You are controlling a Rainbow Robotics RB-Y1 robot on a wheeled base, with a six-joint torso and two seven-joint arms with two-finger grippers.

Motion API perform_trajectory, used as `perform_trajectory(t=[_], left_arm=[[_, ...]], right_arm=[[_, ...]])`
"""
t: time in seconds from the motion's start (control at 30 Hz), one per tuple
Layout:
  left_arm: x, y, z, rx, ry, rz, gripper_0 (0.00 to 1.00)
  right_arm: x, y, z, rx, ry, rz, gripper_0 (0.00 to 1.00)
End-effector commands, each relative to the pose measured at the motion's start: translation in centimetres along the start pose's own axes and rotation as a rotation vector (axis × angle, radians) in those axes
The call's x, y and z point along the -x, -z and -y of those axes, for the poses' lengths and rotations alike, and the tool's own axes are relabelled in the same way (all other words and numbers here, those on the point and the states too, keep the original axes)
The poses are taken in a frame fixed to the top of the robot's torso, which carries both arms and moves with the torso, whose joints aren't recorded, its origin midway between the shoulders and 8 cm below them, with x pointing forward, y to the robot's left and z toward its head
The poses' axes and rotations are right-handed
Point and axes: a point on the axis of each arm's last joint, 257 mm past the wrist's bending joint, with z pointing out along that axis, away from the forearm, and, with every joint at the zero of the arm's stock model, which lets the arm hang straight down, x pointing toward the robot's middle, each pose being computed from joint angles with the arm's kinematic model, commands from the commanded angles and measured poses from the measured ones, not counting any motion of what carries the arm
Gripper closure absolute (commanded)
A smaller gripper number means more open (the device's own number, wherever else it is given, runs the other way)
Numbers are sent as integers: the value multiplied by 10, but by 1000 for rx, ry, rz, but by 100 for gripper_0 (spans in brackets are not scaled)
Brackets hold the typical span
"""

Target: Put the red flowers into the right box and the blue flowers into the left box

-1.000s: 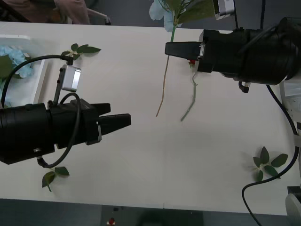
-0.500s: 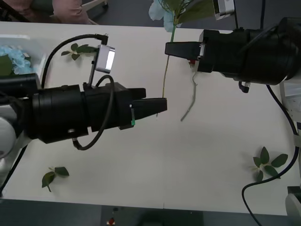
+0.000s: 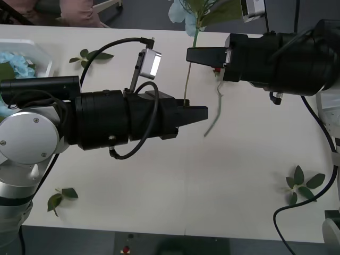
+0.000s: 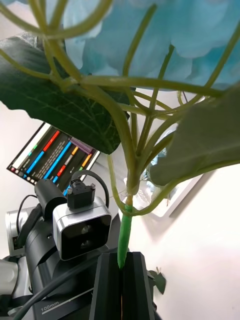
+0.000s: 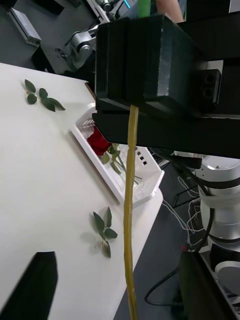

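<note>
My right gripper is shut on the stem of a blue flower, whose pale head hangs past the table's far edge. Its thin stem hangs well above the table. In the right wrist view the black fingers clamp the green stem under the head. My left gripper is open at the stem's lower end, and the stem runs between its fingers. A red flower lies under the right gripper. The left box holds blue flowers. The right box holds a red rose.
Loose leaf sprigs lie at the far left, the near left and the near right. The right arm's cable trails along the table's right side. A monitor stands behind the left arm.
My left arm has swung right from the table's left side to the middle, and its open fingers now flank the hanging stem's lower end. The right gripper and blue flower have stayed put.
</note>
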Motion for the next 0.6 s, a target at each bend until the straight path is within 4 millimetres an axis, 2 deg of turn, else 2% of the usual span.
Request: perform_trajectory(t=[0.03,0.4,0.43,0.5,0.57,0.6], left_arm=[[11,5,8,-13,15,15,100],[13,8,3,-1,9,24,100],[14,8,3,1,8,27,100],[15,10,2,5,3,27,100],[16,10,1,7,1,24,100],[16,11,1,7,-3,22,100]], right_arm=[[10,-5,-14,34,-10,20,100],[10,-5,-14,34,-10,20,100],[10,-5,-14,34,-10,20,92],[10,-5,-14,34,-10,20,22],[10,-5,-14,34,-10,20,0],[10,-5,-14,34,-10,20,0]])
